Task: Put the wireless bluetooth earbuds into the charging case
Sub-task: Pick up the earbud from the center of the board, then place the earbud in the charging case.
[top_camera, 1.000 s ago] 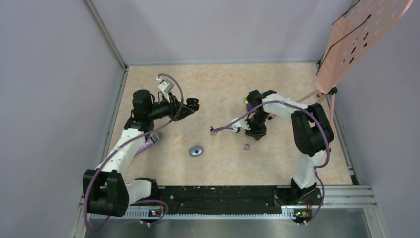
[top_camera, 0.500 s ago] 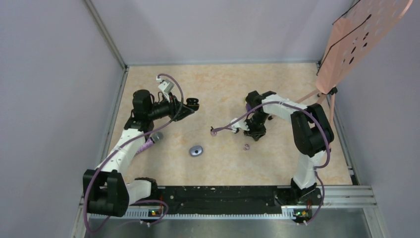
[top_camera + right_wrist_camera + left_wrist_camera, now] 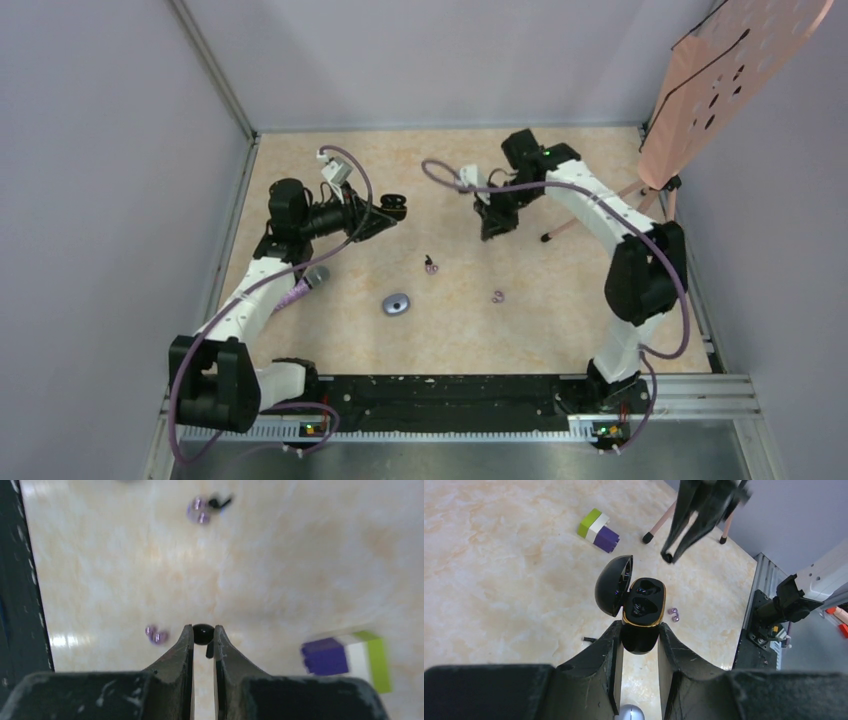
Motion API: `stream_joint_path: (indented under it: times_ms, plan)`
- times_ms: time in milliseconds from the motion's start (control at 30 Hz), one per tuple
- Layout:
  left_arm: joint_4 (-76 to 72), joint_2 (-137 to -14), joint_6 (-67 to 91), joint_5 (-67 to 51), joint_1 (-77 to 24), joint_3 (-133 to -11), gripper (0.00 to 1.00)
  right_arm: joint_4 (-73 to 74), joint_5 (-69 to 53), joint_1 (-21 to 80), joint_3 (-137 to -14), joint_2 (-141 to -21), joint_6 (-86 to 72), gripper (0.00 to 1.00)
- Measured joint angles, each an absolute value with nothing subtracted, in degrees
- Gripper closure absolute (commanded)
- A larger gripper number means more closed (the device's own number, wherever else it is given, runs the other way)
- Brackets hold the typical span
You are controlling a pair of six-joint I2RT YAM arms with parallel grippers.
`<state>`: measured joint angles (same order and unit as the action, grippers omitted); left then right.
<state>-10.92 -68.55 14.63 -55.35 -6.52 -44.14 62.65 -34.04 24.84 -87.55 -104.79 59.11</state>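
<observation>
The right gripper [image 3: 203, 639] pinches the black earbud [image 3: 203, 632] between its tips, clear of the surface [image 3: 560, 320]. The left gripper [image 3: 640, 642] is clamped on the base of the charging case [image 3: 642, 607], with the lid swung open toward 10 o'clock and 2 sockets facing up.

In the top view the case sits at 9 o'clock of the right gripper. The stemmed purple earbud [image 3: 431, 266] lies on the surface at 8 o'clock and the purple ring earbud [image 3: 498, 296] at 6 o'clock.

The black earbud looks light, hard and glossy, so it is probably slippery. A hold across its round body seems safest.

The right wrist view is blurred and the fingers cover most of the earbud, so its orientation is unclear. The dark sockets hide whether anything sits inside.
</observation>
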Motion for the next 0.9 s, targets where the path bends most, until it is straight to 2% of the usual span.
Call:
stream_joint_path:
  times_ms: [133,233,333,533,900]
  plan:
    - [-14.5,-68.6,15.6,-56.3,-8.4,-44.2,1.00,49.8,-43.3,24.6,-93.5,-96.4,37.9,1.00]
    - [-16.7,-69.1,17.1,-56.1,-10.3,-45.2,1.00,30.3,-44.7,24.8,-89.2,-86.3,18.0,1.00]
    - [-18.2,-70.2,18.9,-54.0,-12.3,-48.6,1.00,12.1,-40.2,26.2,-83.4,-78.1,4.1,1.00]
    - [-21.2,-71.5,20.8,-49.5,-15.1,-56.2,1.00,-3.6,-32.2,33.0,-82.5,-76.3,-6.4,1.00]
    - [-24.1,-71.9,26.1,-48.6,-16.0,-58.8,1.00,-6.3,-21.3,37.4,-82.6,-78.5,-7.7,1.00]
